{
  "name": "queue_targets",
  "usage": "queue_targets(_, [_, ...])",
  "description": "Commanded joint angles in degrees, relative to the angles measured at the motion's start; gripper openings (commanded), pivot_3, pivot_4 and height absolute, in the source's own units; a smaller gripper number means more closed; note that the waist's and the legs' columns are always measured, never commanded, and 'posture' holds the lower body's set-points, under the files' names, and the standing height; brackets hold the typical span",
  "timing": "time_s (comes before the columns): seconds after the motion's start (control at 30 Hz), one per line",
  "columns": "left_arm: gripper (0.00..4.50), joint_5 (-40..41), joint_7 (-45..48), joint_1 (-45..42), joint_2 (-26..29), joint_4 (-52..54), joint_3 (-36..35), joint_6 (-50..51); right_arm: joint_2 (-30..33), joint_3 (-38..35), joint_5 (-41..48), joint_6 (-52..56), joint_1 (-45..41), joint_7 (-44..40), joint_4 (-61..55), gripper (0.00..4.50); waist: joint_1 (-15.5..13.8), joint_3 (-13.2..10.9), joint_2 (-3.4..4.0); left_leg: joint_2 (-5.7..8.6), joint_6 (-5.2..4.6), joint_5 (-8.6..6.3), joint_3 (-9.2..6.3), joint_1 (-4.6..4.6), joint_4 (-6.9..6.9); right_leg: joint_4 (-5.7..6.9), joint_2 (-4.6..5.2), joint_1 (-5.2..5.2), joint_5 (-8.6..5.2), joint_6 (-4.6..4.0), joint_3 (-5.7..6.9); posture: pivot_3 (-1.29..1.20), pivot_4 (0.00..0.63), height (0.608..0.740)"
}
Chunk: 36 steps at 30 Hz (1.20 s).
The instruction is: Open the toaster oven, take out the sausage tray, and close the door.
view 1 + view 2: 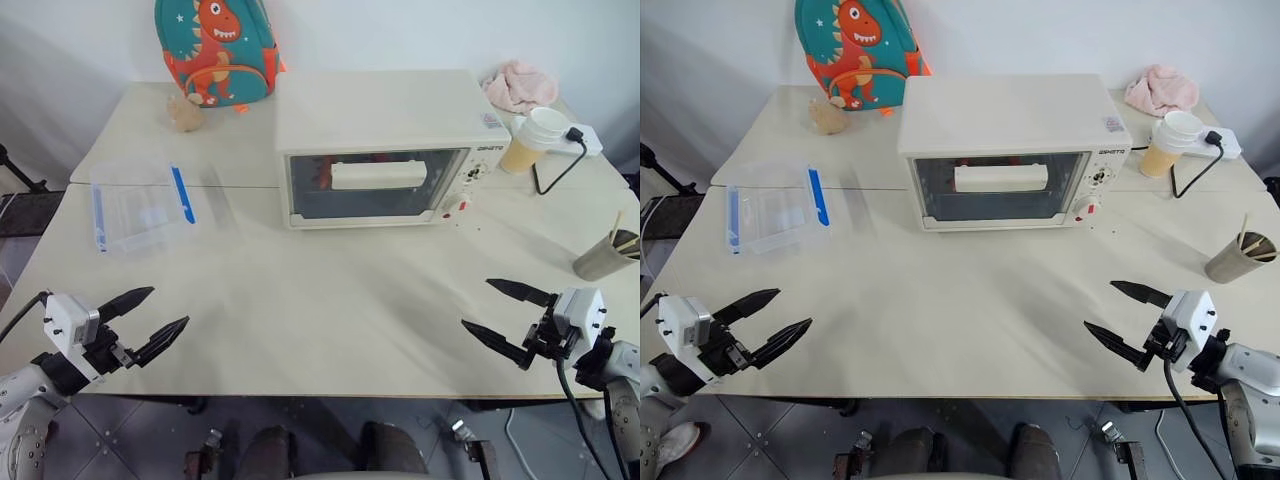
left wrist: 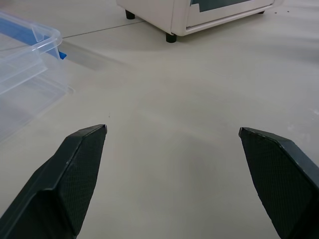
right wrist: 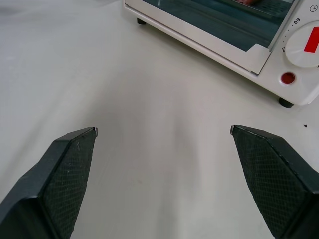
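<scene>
Left hand (image 1: 145, 321) at the near left edge of the counter (image 1: 330, 300), fingers spread wide, nothing between them, pointing inward toward the middle; right hand (image 1: 505, 318) mirrors it at the near right edge, fingers just as wide apart, nothing held, pointing inward too; both sit well short of the toaster oven (image 1: 385, 150), bare counter between; left wrist view has the clear plastic box (image 2: 22, 64) close on one side and the oven's front corner and feet beyond; right wrist view looks at the oven's lower front, red button (image 3: 287, 77) and a knob with a red mark just above it

Mid counter, left: clear plastic box with blue clips (image 1: 140, 208), lid on; right edge: a grey-brown paper cup with wooden sticks (image 1: 606, 257)

Toaster oven stands centre-back, cream-white, front facing the robot; door (image 1: 375, 185) upright and closed, its wide cream bar handle (image 1: 378, 176) across the upper glass; knobs down the right side; sausage tray (image 1: 322, 180) is inside behind the glass, something reddish shows at the left, tray itself hard to make out

Behind: paper coffee cup with white lid (image 1: 530, 140) just right of the oven; white power strip (image 1: 585, 138) with a black cable beside it; pink cloth (image 1: 520, 85) at the far right corner; small crumpled clear bag (image 1: 185, 113) far left; dinosaur backpack (image 1: 215, 50) against the wall
</scene>
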<state>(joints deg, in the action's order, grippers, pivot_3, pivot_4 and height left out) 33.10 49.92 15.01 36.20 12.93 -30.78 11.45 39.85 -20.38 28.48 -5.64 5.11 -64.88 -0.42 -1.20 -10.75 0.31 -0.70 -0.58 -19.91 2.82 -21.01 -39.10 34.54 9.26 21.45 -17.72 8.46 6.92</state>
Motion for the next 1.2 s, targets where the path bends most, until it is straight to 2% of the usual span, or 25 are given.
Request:
queue_targets(0.03, [4.50,0.57,-0.02,-0.70,0.22,0.76,-0.52,-0.70,-0.10,-0.12,0.68,0.23,-0.05,0.47,-1.58,4.48,0.00,0.00,0.00,0.00,0.00,0.00,0.01,0.00,0.00,0.00,0.00,0.00,0.00,0.00,-0.02,0.00,0.150,0.740])
queue_targets(0.1, [4.50,4.84,-0.92,-1.78,-0.32,1.67,-1.34,2.85,-0.71,0.27,1.33,1.24,-1.07,1.35,-1.85,4.48,-0.13,0.00,0.00,0.00,0.00,0.00,0.02,0.00,-0.01,0.00,0.00,0.00,0.00,0.00,-0.03,0.00,0.150,0.740])
queue_targets(0.2, [4.50,16.62,0.27,-2.38,0.08,3.79,-4.06,10.40,-2.24,1.33,4.86,6.54,-5.51,4.21,-3.92,4.48,0.08,0.00,-0.01,-0.12,0.00,0.00,0.00,0.01,-0.04,0.05,0.00,0.00,0.00,0.00,-0.06,0.00,0.150,0.740])
queue_targets(0.33, [4.50,23.21,-3.03,-4.47,-0.21,5.03,-5.72,14.92,-3.44,3.36,8.18,12.19,-10.88,6.19,-6.86,4.48,0.41,0.00,0.00,-0.20,0.00,0.00,0.00,0.06,-0.06,0.22,0.03,0.06,0.00,0.00,-0.15,0.00,0.150,0.740])
queue_targets(0.53, [4.50,19.05,-6.68,-8.97,-4.48,8.75,0.51,11.94,-7.73,8.03,8.79,18.27,-28.18,9.90,-0.86,4.48,1.18,0.00,0.00,0.00,0.01,0.02,0.02,0.05,-0.10,0.23,0.01,0.06,0.00,0.00,-0.16,0.00,0.150,0.740])
queue_targets(0.73, [4.50,15.75,-6.85,-10.35,-6.11,9.11,4.69,10.03,-8.94,11.46,6.52,18.53,-36.45,8.07,3.16,4.48,1.25,0.01,-0.02,0.06,0.08,-0.05,-0.02,-0.10,-0.08,0.34,-0.04,0.12,0.01,0.02,0.10,0.00,0.150,0.740])
queue_targets(1.03, [4.50,14.81,-5.95,-10.02,-5.58,8.07,4.91,9.29,-9.38,13.58,6.08,19.00,-40.10,4.46,4.47,4.48,1.32,0.01,-0.02,0.02,0.09,-0.06,0.13,-0.14,-0.07,0.30,-0.08,0.13,0.01,0.02,0.15,0.00,0.150,0.740])
queue_targets(1.2, [4.50,14.67,-5.76,-10.29,-5.24,7.98,4.89,9.47,-7.70,14.56,5.08,17.12,-37.80,-0.59,1.56,4.48,1.44,0.01,-0.01,-0.01,0.10,-0.06,0.15,-0.13,-0.06,0.28,-0.10,0.14,0.01,0.02,0.14,0.00,0.150,0.740])
